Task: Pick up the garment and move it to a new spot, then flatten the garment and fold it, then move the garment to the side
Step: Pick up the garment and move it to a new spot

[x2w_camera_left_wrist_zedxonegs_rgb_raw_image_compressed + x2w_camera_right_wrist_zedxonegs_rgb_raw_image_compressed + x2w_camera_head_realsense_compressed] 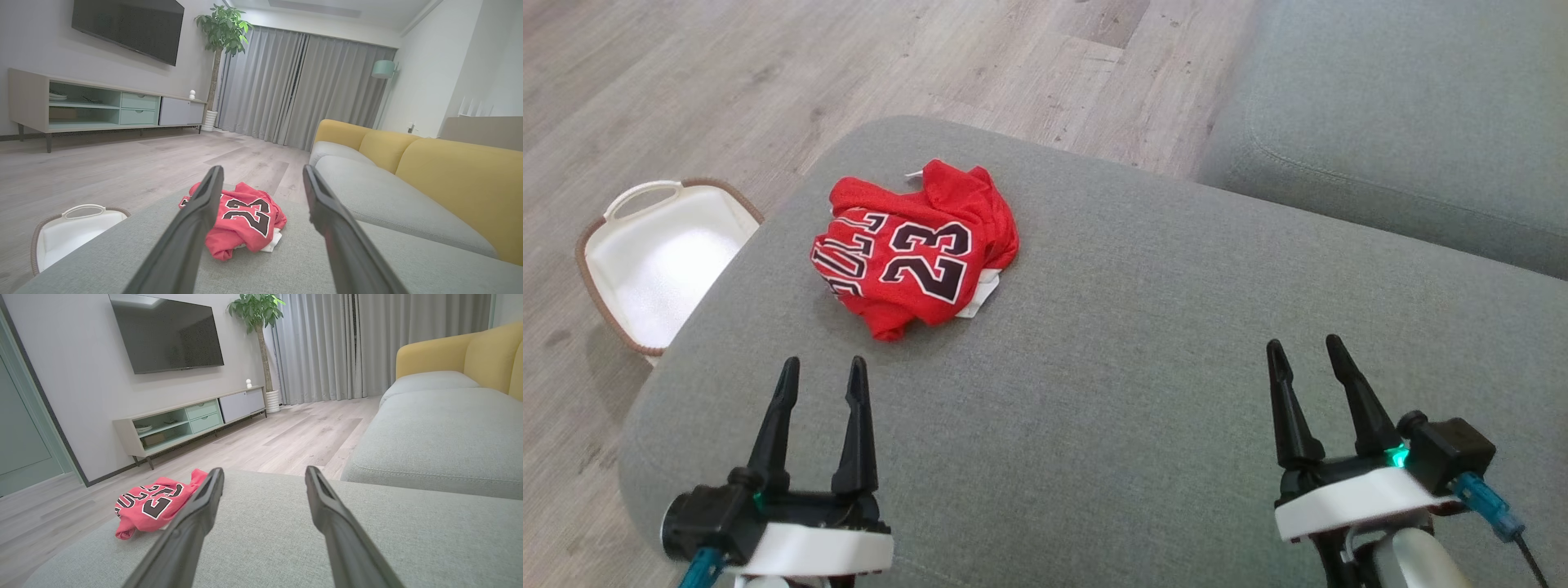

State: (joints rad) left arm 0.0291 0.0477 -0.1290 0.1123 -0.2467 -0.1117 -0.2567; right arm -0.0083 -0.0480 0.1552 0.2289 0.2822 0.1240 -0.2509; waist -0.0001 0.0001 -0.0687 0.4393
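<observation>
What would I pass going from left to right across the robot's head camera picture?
white basket → red jersey → right gripper. The left gripper sits lower down and overlaps both the basket and the jersey sideways, so I skip it.
</observation>
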